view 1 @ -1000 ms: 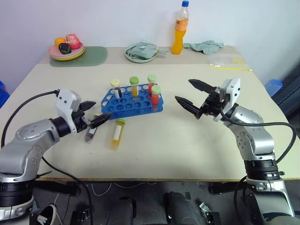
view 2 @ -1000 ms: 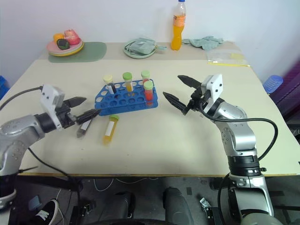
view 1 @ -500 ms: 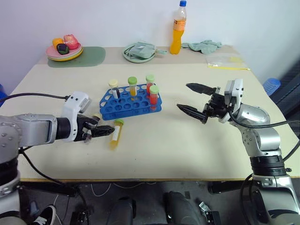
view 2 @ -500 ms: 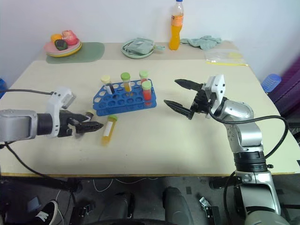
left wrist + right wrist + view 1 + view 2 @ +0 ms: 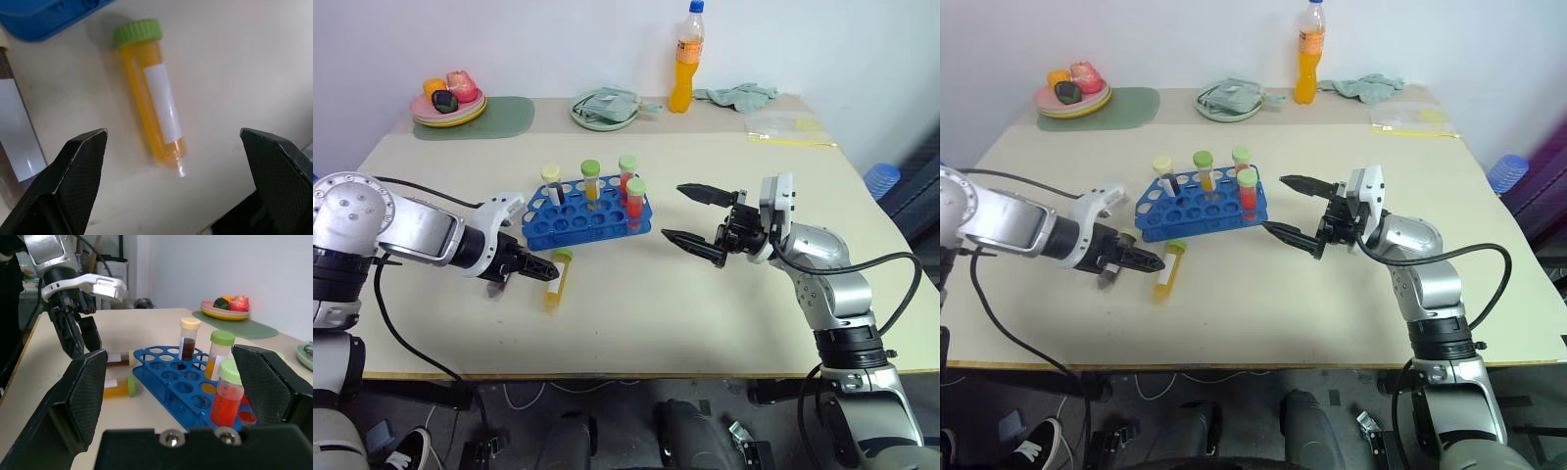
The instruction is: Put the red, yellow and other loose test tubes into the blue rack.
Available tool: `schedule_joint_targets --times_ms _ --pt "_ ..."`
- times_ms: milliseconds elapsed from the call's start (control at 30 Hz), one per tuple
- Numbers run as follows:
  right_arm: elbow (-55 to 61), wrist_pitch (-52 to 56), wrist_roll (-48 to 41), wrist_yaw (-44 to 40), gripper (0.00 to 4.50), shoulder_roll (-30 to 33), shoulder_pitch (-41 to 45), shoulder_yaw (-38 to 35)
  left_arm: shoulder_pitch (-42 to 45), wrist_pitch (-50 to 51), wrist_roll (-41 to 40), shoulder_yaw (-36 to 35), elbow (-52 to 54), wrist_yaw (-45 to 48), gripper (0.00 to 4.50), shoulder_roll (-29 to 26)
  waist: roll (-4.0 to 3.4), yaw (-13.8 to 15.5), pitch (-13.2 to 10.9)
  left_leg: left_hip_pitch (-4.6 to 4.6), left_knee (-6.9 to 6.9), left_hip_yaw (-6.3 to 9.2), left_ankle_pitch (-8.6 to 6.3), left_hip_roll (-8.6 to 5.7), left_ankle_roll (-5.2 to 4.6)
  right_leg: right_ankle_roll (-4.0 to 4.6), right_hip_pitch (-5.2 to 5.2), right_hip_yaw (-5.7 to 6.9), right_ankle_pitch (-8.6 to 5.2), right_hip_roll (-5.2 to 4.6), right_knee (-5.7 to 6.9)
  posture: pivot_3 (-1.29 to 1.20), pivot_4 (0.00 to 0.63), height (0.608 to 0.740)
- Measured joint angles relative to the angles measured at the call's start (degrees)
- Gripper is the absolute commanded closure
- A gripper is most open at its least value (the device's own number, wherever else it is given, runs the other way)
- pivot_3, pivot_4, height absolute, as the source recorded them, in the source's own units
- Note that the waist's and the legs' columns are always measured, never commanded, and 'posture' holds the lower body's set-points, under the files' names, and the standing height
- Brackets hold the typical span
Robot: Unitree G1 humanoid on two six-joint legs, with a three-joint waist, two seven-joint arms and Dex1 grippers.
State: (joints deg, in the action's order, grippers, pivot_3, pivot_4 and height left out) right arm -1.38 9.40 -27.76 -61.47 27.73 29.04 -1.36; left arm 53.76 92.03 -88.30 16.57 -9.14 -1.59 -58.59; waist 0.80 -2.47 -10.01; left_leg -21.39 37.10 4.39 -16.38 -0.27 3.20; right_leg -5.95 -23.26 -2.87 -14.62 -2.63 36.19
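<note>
Left gripper (image 5: 530,271) hung spread just above the yellow tube (image 5: 154,115), which lay flat, cap toward the blue rack (image 5: 587,219); right gripper (image 5: 697,215), also spread, sat farther off

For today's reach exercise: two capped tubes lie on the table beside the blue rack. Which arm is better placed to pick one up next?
Left. The left gripper hangs open over the yellow tube; the right gripper is beyond the blue rack.

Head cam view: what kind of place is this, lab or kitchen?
Probably a staged test table in a plain room, not a real lab: a blue rack of test tubes shares the beige table with a plate of fruit and an orange drink bottle.
</note>
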Motion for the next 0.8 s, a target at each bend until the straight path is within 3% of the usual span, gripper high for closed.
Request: schedule_joint_targets --times_ms 133,467,800 --pt "0.00 -0.28 0.48 0.36 0.04 -0.11 -0.05 0.42 2.52 0.00 4.05 3.75 -3.15 2.72 0.00 0.92 0.00 0.02 0.00 -0.01 0.01 -0.04 0.00 0.00 0.00 0.00 0.00 0.00 0.00 0.01 0.00 0.00 0.150 0.740" --pt "0.04 -0.74 0.49 2.08 0.04 -1.88 -0.61 0.76 8.36 0.00 17.00 6.90 -10.75 9.10 0.00 11.27 0.01 -0.07 0.01 -0.04 0.02 -0.03 0.01 -0.03 0.01 -0.01 -0.01 0.01 -0.01 -0.01 -0.01 0.00 0.150 0.740" --pt "0.66 -0.04 0.38 3.19 0.04 -1.82 -1.81 0.41 5.29 0.00 20.25 6.92 -7.74 11.03 0.00 11.16 0.02 0.17 0.01 -0.06 0.04 0.01 0.01 -0.02 0.01 -0.02 -0.01 0.00 -0.01 -0.04 0.00 0.00 0.150 0.740"
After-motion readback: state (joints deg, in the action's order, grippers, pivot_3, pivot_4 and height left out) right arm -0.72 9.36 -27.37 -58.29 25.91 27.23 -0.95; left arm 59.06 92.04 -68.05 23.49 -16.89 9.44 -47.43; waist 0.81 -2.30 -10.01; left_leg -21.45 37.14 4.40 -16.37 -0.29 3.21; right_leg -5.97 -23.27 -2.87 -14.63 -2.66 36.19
